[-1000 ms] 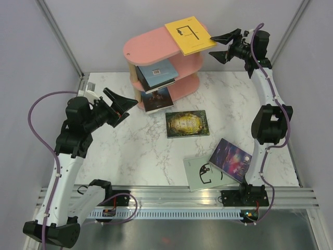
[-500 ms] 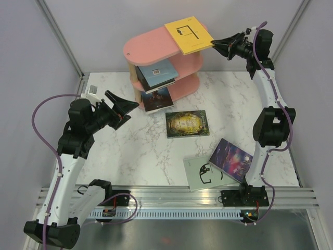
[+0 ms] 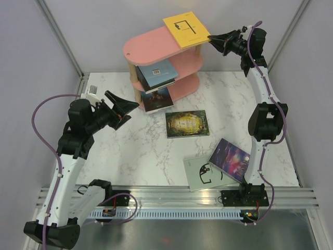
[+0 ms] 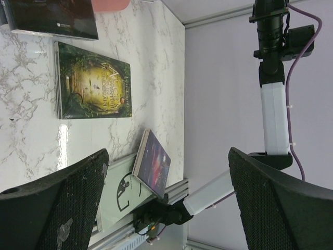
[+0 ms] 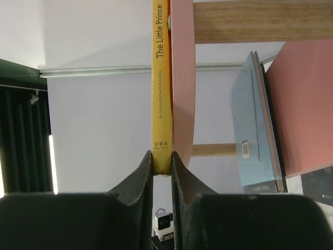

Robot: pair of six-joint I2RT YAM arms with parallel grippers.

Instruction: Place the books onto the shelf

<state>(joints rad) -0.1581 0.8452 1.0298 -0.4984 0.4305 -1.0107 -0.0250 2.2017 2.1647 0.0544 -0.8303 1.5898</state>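
Near edge: an aluminium rail (image 3: 177,194) carried both arm bases. Beyond it lay the white, grey-veined marble table (image 3: 130,151). Plain grey walls (image 3: 31,57) stood at left, back and right.

Nearest books, right of centre: the grey-green book (image 3: 197,176) lay flat, and the purple galaxy book (image 3: 232,159) was propped with one edge on it. The left wrist view showed that tilt plainly; from overhead it looked almost flat.

Mid-table: the green-gold book (image 3: 187,123) lay flat and alone. Its cover lettering read "Alice in Wonderland".

The left gripper (image 3: 130,111) hovered over the table's left side, jaws wide apart and holding nothing.

Far side: the shelf (image 3: 151,47). A dark book (image 3: 157,99) sat on the lowest tier. A blue book (image 3: 156,73) with a white barcode label sat on the middle tier. Both stuck out at the front.

Top tier: the yellow book (image 3: 186,29) lay on the right end, overhanging it. The right gripper (image 3: 212,40) was clamped on the overhanging edge. Only the right wrist view showed the spine: "The Little Prince", "Antoine de Saint-Exupéry". There the book lay flush against the pink board.
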